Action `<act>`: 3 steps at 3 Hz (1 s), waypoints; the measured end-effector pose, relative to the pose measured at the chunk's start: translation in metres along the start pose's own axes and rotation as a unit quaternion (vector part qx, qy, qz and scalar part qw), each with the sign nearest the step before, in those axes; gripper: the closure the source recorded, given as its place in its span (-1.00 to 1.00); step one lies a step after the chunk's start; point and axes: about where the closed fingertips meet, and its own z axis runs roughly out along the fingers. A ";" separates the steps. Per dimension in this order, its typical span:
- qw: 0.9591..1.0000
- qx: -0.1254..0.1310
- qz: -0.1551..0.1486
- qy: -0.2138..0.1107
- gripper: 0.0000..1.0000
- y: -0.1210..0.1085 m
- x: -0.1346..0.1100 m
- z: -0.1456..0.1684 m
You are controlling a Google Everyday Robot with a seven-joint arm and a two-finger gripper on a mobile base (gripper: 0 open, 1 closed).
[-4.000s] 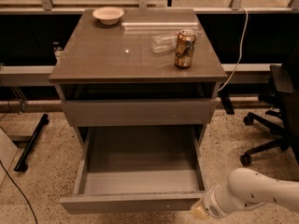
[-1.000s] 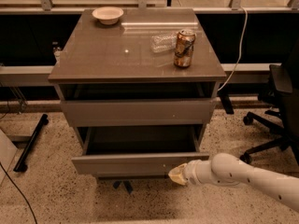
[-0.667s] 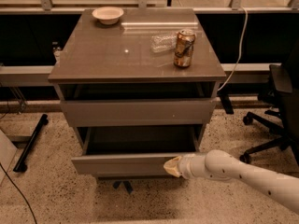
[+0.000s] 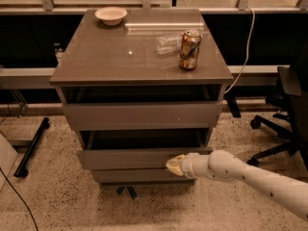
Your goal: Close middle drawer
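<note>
No legible text or labels.

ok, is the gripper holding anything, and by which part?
Nothing held. The gripper sits against the front panel of the middle drawer, toward its right end, not grasping it.

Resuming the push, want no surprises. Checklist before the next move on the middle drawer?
1. Gripper on the middle drawer: ok, its tip meets the front panel right of centre.
2. Drawer fully shut: not ok, its front stands out past the bottom drawer front, with a dark gap above it.
3. Nothing inside to jam it: cannot tell, the opening is too dark.
4. Arm clear of the office chair: ok, the chair stands apart to the right.
5. Can stable on the cabinet top: ok, upright and back from the front edge.
</note>
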 end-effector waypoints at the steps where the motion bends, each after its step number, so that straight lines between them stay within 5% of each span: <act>1: 1.000 0.008 -0.004 -0.027 0.17 -0.019 -0.013 0.013; 3: 0.999 0.013 -0.004 -0.031 -0.91 -0.027 -0.017 0.015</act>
